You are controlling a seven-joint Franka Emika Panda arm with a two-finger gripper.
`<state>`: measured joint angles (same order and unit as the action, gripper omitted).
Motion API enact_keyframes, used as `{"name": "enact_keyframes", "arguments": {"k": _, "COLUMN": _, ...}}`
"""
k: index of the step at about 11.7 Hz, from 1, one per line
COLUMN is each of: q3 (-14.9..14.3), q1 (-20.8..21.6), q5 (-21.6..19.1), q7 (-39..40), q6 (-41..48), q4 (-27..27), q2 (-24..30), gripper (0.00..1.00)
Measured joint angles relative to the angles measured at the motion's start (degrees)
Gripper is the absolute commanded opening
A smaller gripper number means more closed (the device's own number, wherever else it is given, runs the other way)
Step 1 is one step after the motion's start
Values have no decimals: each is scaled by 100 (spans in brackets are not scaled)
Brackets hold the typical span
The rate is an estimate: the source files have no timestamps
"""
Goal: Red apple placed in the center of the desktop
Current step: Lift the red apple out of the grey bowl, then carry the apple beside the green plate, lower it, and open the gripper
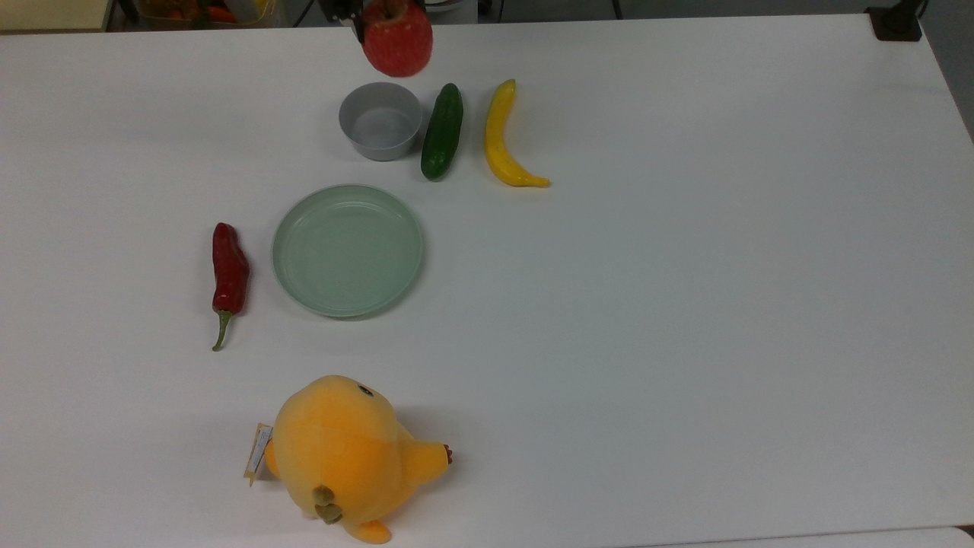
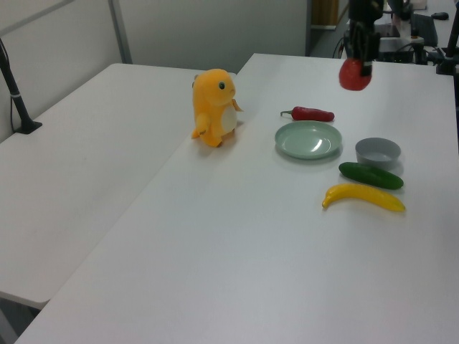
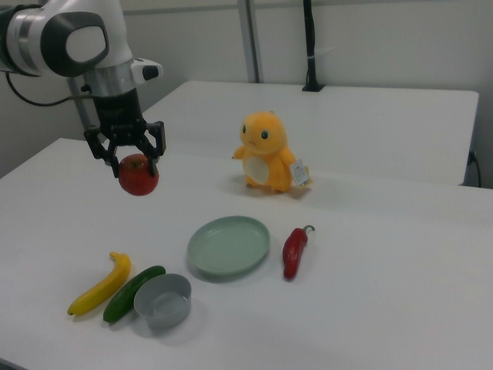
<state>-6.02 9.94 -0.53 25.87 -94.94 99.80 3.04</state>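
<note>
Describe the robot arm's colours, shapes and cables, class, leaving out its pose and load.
The arm is made of rounded white shells with dark grey joint bands. A black cable loops off its side. Its tool is black, with two short fingers.

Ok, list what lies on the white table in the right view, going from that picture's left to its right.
Long yellow banana → dark green cucumber → small grey bowl → round pale green plate → dark red chili pepper. The orange plush toy overlaps the plate and pepper sideways, so it is left out.
</note>
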Motion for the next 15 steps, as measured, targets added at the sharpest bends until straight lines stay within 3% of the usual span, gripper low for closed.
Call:
{"name": "enact_keyframes", "arguments": {"k": 3, "q3": 8, "q1": 275, "q5": -142, "q7": -1217, "q6": -253, "q4": -664, "q2": -821, "gripper": 0}}
{"name": "enact_keyframes", "arguments": {"k": 7, "q3": 9, "q1": 532, "q5": -166, "q7": -2538, "q6": -1774, "q4": -812, "q2": -1801, "gripper": 0}}
{"name": "enact_keyframes", "arguments": {"k": 11, "q3": 10, "q1": 659, "q5": -165, "q7": -2668, "q6": -2609, "q4": -830, "q2": -2574, "gripper": 1}}
{"name": "enact_keyframes", "arguments": {"k": 15, "q3": 11, "q1": 775, "q5": 13, "q7": -2671, "q6": -2774, "q4": -843, "q2": -3029, "gripper": 3}}
